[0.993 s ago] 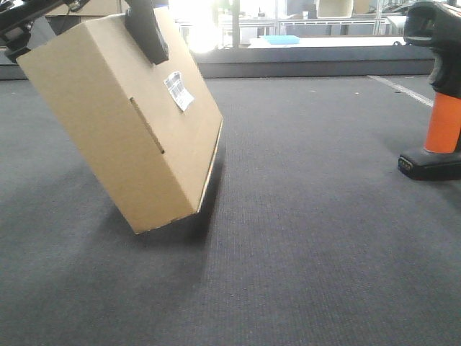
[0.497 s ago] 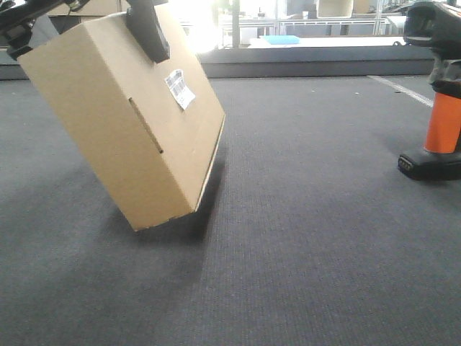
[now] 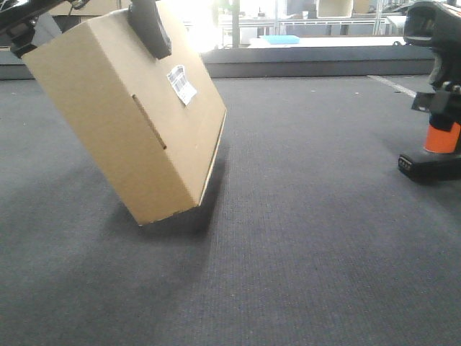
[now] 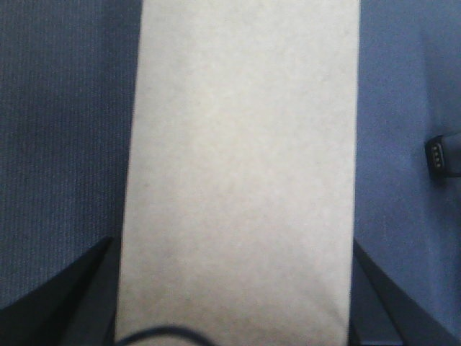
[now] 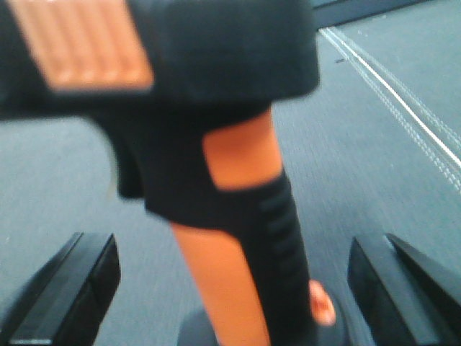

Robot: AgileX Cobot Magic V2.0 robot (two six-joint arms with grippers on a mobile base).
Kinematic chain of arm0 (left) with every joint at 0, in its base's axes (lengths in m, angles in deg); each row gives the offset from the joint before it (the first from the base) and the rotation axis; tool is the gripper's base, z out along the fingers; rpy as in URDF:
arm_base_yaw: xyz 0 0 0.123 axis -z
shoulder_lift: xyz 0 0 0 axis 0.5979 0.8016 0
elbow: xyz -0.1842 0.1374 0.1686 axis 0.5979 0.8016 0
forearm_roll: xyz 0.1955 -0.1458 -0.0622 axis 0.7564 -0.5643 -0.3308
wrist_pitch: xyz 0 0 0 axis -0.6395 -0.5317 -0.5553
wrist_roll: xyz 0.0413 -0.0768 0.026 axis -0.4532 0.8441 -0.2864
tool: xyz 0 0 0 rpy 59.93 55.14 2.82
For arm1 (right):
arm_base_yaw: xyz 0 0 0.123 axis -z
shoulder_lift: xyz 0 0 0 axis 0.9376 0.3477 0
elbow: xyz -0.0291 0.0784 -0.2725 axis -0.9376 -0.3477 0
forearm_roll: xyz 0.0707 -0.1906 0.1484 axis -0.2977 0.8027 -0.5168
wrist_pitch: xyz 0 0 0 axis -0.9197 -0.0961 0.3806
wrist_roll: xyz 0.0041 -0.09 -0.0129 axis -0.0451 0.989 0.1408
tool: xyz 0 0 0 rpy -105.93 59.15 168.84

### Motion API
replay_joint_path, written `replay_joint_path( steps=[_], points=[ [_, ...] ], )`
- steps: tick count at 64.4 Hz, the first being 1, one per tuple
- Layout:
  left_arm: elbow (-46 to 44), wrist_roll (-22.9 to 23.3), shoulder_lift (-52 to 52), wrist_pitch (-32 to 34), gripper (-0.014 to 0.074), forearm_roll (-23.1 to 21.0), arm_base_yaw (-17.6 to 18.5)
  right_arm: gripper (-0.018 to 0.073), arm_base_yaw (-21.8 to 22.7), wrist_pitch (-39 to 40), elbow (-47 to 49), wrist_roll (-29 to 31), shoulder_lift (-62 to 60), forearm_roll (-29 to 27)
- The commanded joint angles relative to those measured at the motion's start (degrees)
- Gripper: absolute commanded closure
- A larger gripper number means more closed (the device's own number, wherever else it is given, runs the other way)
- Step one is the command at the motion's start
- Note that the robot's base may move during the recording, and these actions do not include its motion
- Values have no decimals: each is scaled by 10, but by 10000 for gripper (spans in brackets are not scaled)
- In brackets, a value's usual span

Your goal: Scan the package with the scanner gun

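**A:** How many things do you count?

**B:** One package [image 3: 130, 130] and one scanner gun [image 3: 441, 137], both over a grey carpeted surface [image 3: 310, 245]. The package has one white barcode label [image 3: 181, 84] and one narrow slot [image 3: 149, 122], both on its broad face toward the front camera.

**A:** Where is the package?

**B:** It is on the left of the front view, well apart from the scanner gun. It is tilted over one lower corner, with a shadow under it. I cannot tell whether that corner touches the carpet.

**A:** And the left end effector?

**B:** The left end effector [image 4: 234, 310] comes in from above at the package's upper edge and is pinching it. In the wrist view its two fingers [image 4: 68, 295] press against opposite sides of the box. In the front view one black finger lies over the broad face, just above the label.

**A:** The scanner gun?

**B:** It stands upright on its flat black foot [image 3: 432, 166] at the right edge, with the black head on top.

**A:** The right end effector?

**B:** The right end effector [image 5: 234, 274] sits level with the orange handle [image 5: 216, 288]. Its two fingers [image 5: 68, 288] are spread, one on each side of the handle. Carpet shows in both gaps, so they grip nothing. That wrist view is blurred.
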Motion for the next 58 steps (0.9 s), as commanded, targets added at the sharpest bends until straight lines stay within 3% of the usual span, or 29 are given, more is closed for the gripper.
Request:
replay_joint_path(
  steps=[1, 58],
  points=[
    [-2, -1, -7, 22, 708, -6, 4, 0, 0, 18, 8, -1, 1, 11],
    [-2, -1, -7, 33, 708, -6, 4, 0, 0, 18, 44, -10, 1, 0]
  ],
)
